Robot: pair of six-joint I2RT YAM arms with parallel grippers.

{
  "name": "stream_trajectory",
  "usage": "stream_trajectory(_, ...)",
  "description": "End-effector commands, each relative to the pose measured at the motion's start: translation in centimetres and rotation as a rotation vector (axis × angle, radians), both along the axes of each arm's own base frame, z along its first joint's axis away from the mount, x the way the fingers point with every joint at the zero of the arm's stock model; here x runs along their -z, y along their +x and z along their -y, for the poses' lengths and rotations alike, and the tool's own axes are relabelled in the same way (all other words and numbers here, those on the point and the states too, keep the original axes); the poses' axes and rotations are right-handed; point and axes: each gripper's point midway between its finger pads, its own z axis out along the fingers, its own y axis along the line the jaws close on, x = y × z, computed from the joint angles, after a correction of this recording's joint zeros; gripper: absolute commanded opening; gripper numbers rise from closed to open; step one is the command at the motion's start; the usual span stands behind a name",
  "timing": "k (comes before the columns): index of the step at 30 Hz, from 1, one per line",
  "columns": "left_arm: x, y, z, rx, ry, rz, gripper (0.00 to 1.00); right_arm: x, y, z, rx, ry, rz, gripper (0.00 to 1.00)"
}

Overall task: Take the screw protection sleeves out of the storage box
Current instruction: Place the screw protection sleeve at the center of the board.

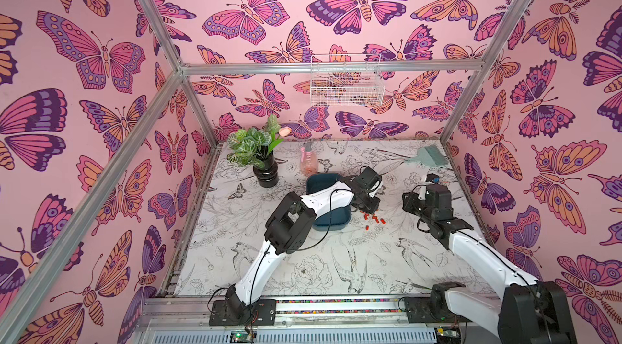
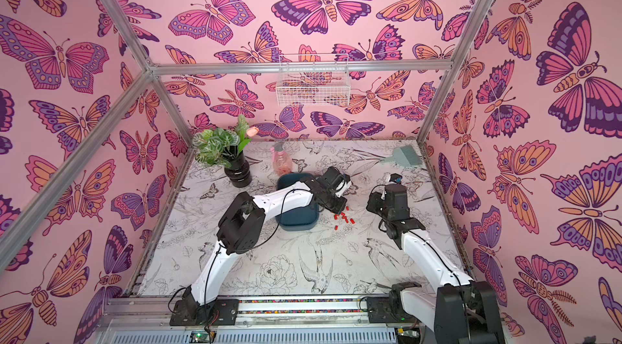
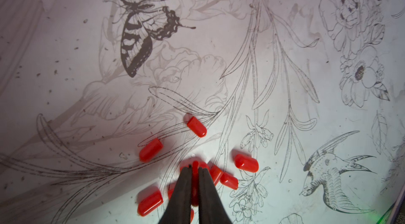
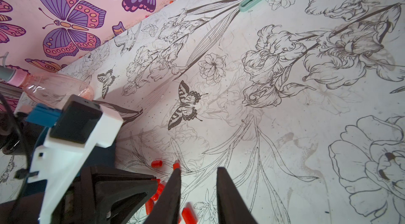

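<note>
The screw protection sleeves, judged light, smooth and prone to roll, lie on the bench beside the storage box; the left gripper pinches one, best taken across mid-body, while the right gripper hangs part open and empty.

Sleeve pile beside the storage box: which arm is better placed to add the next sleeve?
Left. The left gripper pinches a sleeve right at the pile; the right gripper is open and empty.
</note>
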Motion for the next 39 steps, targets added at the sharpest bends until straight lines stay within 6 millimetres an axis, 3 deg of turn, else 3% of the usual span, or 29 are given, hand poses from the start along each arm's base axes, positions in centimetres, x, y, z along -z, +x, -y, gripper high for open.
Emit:
stream_trajectory(1,0.7,0.4,-0.1,0.005,0.041,0.013,0.12,0.1,0.2,0.3,0.02,0.007,0.004,0.32)
stream_trajectory(22,0.7,1.6,1.1,-0.033,0.025,0.021,0.16,0.2,0.3,0.2,0.01,0.008,-0.004,0.32)
stream_trajectory(39,1.1,2.0,0.9,-0.053,0.043,0.025,0.21,0.2,0.3,0.1,0.006,0.01,-0.007,0.32)
